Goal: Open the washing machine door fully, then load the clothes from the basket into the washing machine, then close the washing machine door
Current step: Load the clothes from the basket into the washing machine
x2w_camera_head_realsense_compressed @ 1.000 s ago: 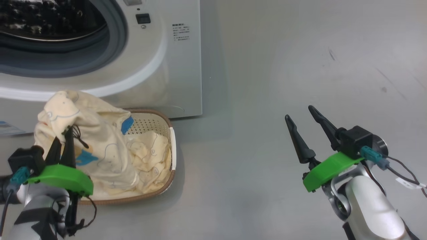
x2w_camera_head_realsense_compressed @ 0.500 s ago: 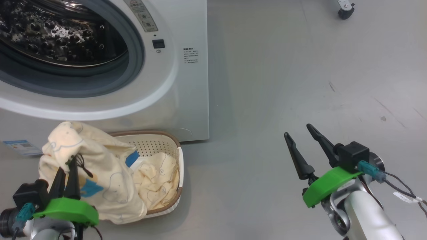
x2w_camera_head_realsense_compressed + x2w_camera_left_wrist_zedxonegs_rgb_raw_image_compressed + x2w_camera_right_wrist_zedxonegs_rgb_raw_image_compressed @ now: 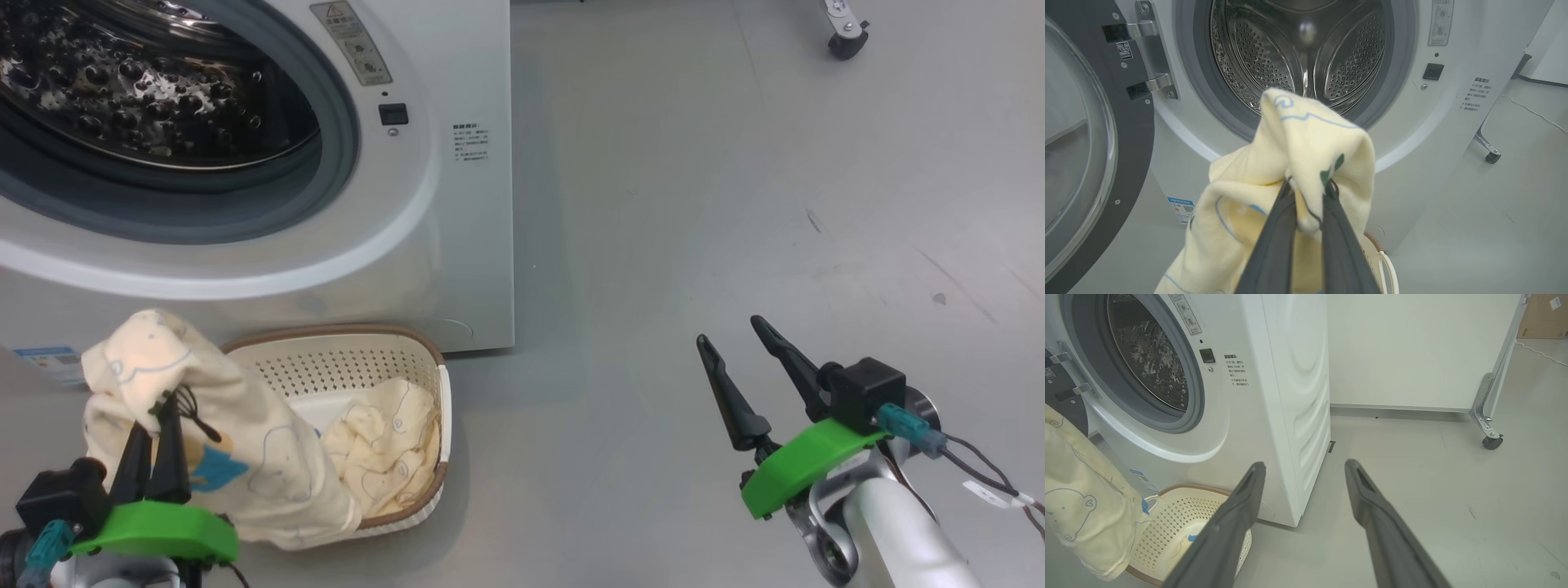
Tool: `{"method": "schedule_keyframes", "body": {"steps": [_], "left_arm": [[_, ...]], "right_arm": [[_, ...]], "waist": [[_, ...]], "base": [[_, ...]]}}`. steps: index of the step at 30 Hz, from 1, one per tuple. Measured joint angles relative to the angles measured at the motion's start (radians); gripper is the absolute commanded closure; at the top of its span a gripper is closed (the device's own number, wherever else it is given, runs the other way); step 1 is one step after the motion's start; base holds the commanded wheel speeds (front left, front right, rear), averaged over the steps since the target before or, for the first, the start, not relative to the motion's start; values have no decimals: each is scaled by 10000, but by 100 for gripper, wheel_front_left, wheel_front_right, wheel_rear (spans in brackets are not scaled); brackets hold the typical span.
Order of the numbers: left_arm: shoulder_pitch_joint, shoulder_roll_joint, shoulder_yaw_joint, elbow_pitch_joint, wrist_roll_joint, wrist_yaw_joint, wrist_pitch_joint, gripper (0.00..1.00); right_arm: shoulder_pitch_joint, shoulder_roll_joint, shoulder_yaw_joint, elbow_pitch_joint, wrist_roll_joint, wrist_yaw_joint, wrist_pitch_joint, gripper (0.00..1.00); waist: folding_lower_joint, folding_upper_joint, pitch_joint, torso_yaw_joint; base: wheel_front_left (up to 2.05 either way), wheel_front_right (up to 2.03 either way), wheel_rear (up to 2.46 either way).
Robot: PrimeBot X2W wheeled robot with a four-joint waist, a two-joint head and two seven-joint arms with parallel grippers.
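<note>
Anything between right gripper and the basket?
Nothing. In the head view, bare grey floor runs from the right gripper to the basket.

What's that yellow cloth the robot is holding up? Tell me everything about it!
The yellow cloth is a soft, crumpled, pale cream garment with thin blue line drawings of bears and a blue patch. The left gripper is shut on a bunched fold near its top, holding it up before the washing machine, whose drum is open. Its lower end droops over the basket; whether it touches there is unclear.
</note>
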Motion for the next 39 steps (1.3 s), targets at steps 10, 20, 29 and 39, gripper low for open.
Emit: {"method": "schedule_keyframes", "body": {"steps": [10, 20, 29, 39], "left_arm": [[-237, -130, 694, -447, 188, -405, 0, 100], [-2098, 186, 1026, -472, 159, -828, -2, 100], [-4383, 1271, 1009, 21, -188, -1051, 48, 100], [-8144, 2932, -90, 1177, -945, -1060, 673, 100]], "right_arm": [[-6, 0, 42, -84, 12, -2, 0, 0], [-296, 0, -33, -242, -198, -2, 0, 0], [-1033, 0, 52, -617, -251, -2, 0, 0], [-1525, 4, -50, -1103, -165, -2, -2, 0]], "waist": [[0, 0, 403, -111], [1, 0, 1408, -189], [2, -1, 2671, -475], [4, -1, 4521, -933]], "base": [[0, 0, 0], [0, 0, 0], [0, 0, 0], [0, 0, 0]]}}
